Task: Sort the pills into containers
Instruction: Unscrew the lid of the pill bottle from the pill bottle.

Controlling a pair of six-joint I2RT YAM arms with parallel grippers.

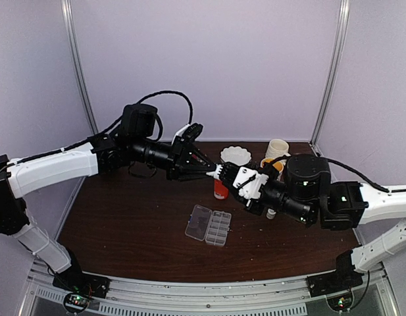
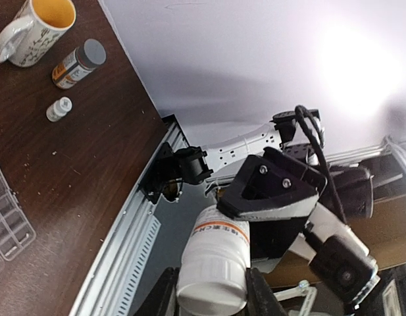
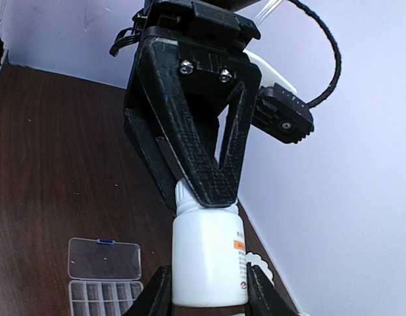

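Nearest the arm bases, in the lower middle of the top view, the flat clear plastic rectangular pill organizer (image 1: 208, 224) lies on the dark brown wooden surface (image 1: 124, 217). Its hinged lid is folded open flat beside the rows of cells. It is apart from both arms. It also shows at the lower left of the right wrist view (image 3: 104, 276) and at the left edge of the left wrist view (image 2: 6, 217). The pills are too small to make out in any view, so whether a cell holds one cannot be told.

To the right of the organizer, a small white plastic bottle (image 1: 271, 213) stands on the surface just below the right arm.

Above the organizer, in the middle of the frame, the two arms meet in the air. The right gripper (image 3: 209, 297) has its fingers (image 3: 158, 293) closed on the body of a white plastic pill bottle with an orange label (image 3: 206, 257). The black left gripper (image 2: 212, 299) has its fingers (image 2: 164, 296) clamped on that bottle's narrower top end. The bottle hangs between them, off the surface.

Just under that meeting point an orange-red cylindrical container (image 1: 220, 189) stands on the surface, partly hidden by the fingers.

Farther back, towards the upper right, a white mug with a yellow inside (image 1: 274, 164) sits partly behind the right arm. A cream ribbed cup (image 1: 277, 149) stands beyond it. To the left of the cup is a white scalloped bowl (image 1: 235, 155). In the upper left of the left wrist view, an orange-labelled bottle with a grey cap (image 2: 77, 62) stands just beside that mug.
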